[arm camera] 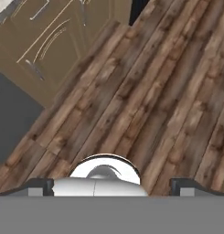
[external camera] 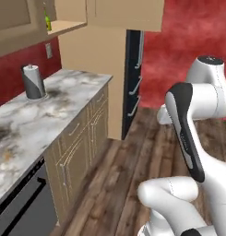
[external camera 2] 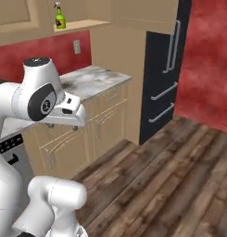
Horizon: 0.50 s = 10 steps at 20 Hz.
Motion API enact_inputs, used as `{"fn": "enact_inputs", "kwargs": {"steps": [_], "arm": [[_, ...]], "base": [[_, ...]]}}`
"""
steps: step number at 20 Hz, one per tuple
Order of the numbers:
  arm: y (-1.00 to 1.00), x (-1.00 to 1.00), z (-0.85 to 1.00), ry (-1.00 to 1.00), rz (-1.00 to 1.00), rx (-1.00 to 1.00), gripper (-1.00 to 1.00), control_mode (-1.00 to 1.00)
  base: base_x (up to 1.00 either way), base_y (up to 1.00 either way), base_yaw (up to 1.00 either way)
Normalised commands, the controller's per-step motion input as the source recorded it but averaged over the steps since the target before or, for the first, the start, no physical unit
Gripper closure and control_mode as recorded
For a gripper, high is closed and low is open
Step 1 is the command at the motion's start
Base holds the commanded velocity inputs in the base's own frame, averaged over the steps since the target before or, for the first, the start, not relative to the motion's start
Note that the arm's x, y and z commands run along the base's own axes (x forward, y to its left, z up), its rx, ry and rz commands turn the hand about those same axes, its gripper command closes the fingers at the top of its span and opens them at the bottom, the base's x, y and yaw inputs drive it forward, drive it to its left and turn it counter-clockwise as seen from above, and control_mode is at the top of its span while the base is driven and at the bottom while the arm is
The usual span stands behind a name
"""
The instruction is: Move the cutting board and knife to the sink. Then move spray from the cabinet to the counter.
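The yellow-green spray (external camera 2: 60, 19) stands upright on the open cabinet shelf (external camera 2: 82, 24), high above the counter (external camera 2: 94, 79); its edge also peeks out in the left base view as the spray (external camera: 48, 23). The marble-look counter (external camera: 36, 120) runs along the left. My gripper (arm camera: 112, 185) hangs over the wooden floor (arm camera: 145, 91), pointing down, far from the shelf. It is open: its two dark fingertips (arm camera: 40, 185) stand wide apart with nothing held between them. The cutting board, the knife and the sink are out of view.
A grey paper-towel roll (external camera: 33, 82) stands on the counter near the wall. Tan base cabinets (external camera: 82, 143) and a dark dishwasher front (external camera: 22, 203) sit below it. A black fridge (external camera 2: 163, 69) stands past the tall tan cabinet. Open wooden floor (external camera 2: 161, 185) lies to the right.
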Motion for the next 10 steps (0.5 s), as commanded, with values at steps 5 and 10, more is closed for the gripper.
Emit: {"fn": "enact_inputs", "kwargs": {"steps": [5, 10], "arm": [[0.0, 0.0, 0.0, 0.0, 0.0, 0.0, -1.0, 1.0], [0.0, 0.0, 0.0, 0.0, 0.0, 0.0, -1.0, 1.0]], "base": [[0.89, -0.19, 0.8], [0.72, -0.16, 0.85]]}}
